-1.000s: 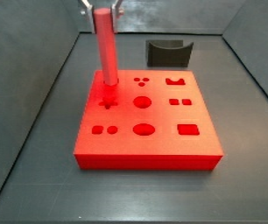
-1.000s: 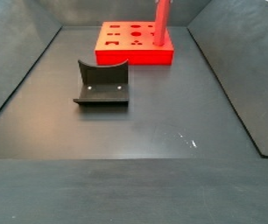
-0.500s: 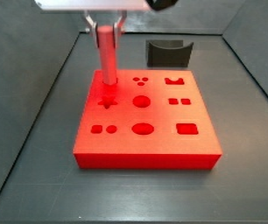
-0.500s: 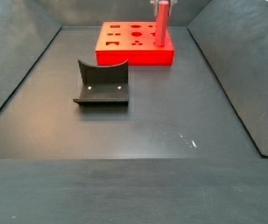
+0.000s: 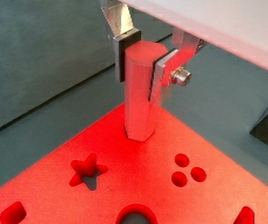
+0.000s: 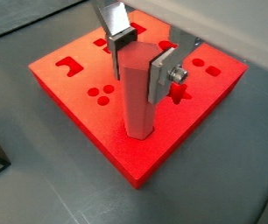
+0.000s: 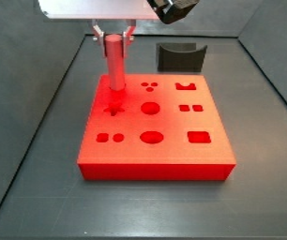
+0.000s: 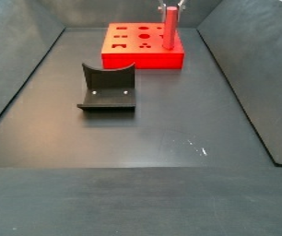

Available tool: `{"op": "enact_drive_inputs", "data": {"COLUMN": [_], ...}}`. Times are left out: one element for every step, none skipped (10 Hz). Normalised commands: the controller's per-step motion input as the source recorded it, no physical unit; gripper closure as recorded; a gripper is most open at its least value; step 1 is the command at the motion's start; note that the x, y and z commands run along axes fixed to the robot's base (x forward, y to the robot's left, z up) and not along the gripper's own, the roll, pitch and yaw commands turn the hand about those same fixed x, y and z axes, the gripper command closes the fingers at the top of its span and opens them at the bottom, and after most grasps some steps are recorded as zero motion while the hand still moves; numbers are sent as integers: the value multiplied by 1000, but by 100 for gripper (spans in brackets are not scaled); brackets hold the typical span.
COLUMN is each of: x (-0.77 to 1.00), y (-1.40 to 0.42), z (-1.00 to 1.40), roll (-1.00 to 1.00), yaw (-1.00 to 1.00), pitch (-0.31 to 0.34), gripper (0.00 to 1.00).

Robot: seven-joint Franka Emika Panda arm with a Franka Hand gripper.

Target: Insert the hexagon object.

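The hexagon object (image 7: 113, 66) is a light-red rod standing upright with its lower end in the red block (image 7: 172, 155), near the block's far left corner. It also shows in a side view (image 8: 170, 29) and in both wrist views (image 5: 141, 101) (image 6: 137, 101). The gripper (image 5: 144, 61) is shut on the rod's top end, with one silver finger on each side. The gripper shows from above the block (image 6: 143, 63) and in both side views (image 7: 113, 36) (image 8: 170, 7). The block has star, round and square holes (image 5: 88, 169).
The dark fixture (image 7: 180, 56) stands on the floor behind the block, and in front of it in a side view (image 8: 107, 88). Grey sloping walls (image 7: 39, 112) enclose the dark floor (image 8: 144, 147).
The gripper has come down with the rod. The rod's top stands lower now and its lower end sits deeper at the block's surface.
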Motion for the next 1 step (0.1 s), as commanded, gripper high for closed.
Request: {"op": "enact_drive_inputs", "data": {"x": [0], "y": [0], "z": [0], "roll": [0], "yaw": [0], "pitch": [0], "gripper": [100]}}
